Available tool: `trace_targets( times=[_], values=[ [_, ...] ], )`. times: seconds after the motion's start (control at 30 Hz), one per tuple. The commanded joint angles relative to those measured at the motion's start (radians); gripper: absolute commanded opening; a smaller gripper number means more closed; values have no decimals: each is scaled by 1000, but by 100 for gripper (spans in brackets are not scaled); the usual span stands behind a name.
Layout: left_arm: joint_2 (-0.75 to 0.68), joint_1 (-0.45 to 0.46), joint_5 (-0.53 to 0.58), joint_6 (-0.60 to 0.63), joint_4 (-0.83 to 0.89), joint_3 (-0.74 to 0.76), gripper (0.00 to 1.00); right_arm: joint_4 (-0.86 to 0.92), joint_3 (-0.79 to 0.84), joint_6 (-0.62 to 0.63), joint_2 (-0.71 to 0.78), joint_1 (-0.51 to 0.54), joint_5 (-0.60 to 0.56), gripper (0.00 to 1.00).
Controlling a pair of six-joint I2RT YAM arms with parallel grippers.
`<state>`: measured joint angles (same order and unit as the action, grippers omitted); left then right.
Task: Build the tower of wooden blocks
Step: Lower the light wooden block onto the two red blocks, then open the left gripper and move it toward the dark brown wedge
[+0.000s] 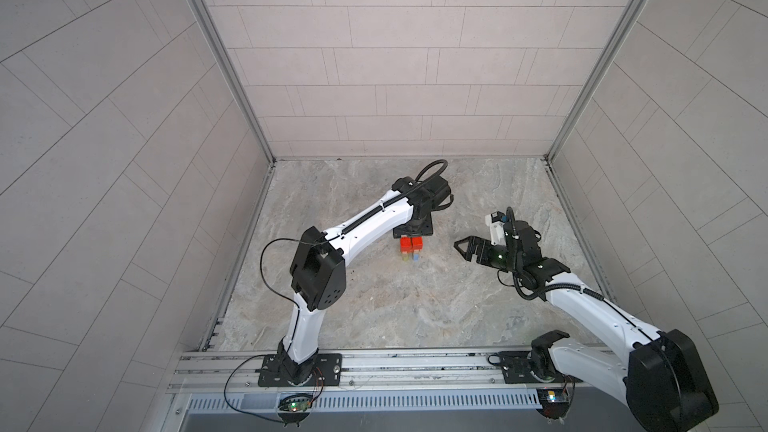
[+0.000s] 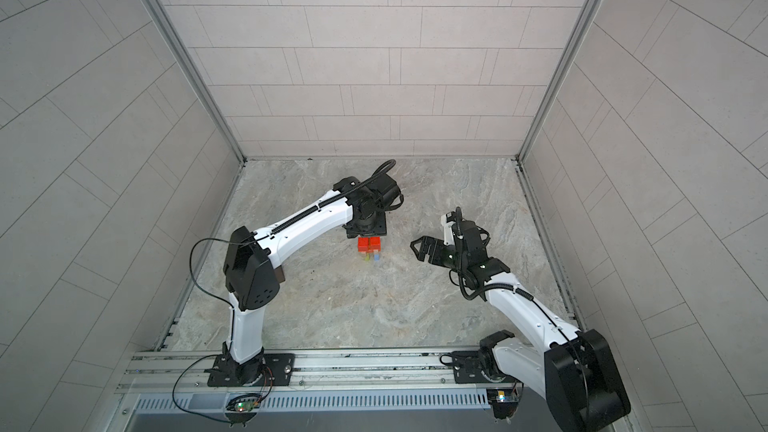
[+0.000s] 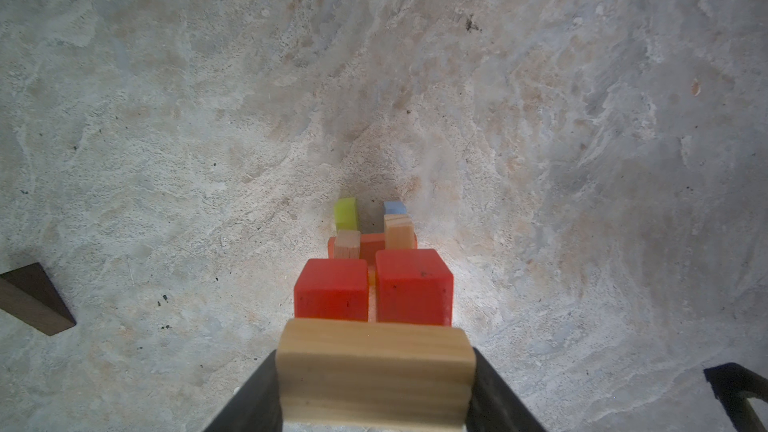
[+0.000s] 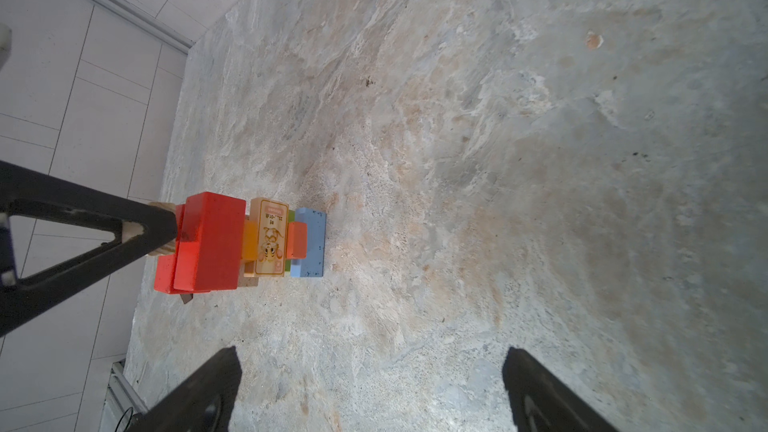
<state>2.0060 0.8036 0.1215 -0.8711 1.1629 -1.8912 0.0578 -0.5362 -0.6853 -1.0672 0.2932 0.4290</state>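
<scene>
The tower [image 1: 410, 248] [image 2: 370, 248] stands mid-floor. Lime green [image 3: 345, 214] and light blue [image 3: 395, 207] bars lie lowest, with orange and tan layers above them. Two red blocks [image 3: 374, 284] [image 4: 212, 238] lie topmost. My left gripper [image 3: 374, 353] points straight down over the tower, shut on a tan wood block [image 3: 376, 371] held crosswise right at the red pair. I cannot tell whether the tan block rests on them. In both top views the wrist hides those jaws. My right gripper [image 1: 462, 250] [image 2: 417, 252] [image 4: 370, 367] stands open and empty to the right of the tower.
A dark brown block [image 3: 33, 301] lies alone on the stone floor, near the left arm's elbow [image 2: 249, 272]. Tiled walls close in the floor at the back and both sides. A metal rail [image 1: 415, 363] with both arm bases runs along the front.
</scene>
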Motion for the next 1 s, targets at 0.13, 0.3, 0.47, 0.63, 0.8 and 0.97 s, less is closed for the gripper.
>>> trace_targets(
  times=[0.13,0.3,0.47,0.63,0.8,0.97],
  values=[
    [2,-2,13,9,6,24,68,-24,14,-3,17,-5,11,100],
    [-11,-2,25,9,5,29,74,-27,15,-3,13,-5,13,100],
    [-23,-2,38,9,3,27,83,-29,16,-2,13,-4,14,100],
    [-53,-1,66,10,22,11,84,-26,16,0,13,-5,13,100],
    [-129,-13,141,4,80,18,84,-26,14,7,13,-5,20,100],
    [-293,-97,142,6,67,165,82,-23,15,13,21,-5,16,100]
  ],
)
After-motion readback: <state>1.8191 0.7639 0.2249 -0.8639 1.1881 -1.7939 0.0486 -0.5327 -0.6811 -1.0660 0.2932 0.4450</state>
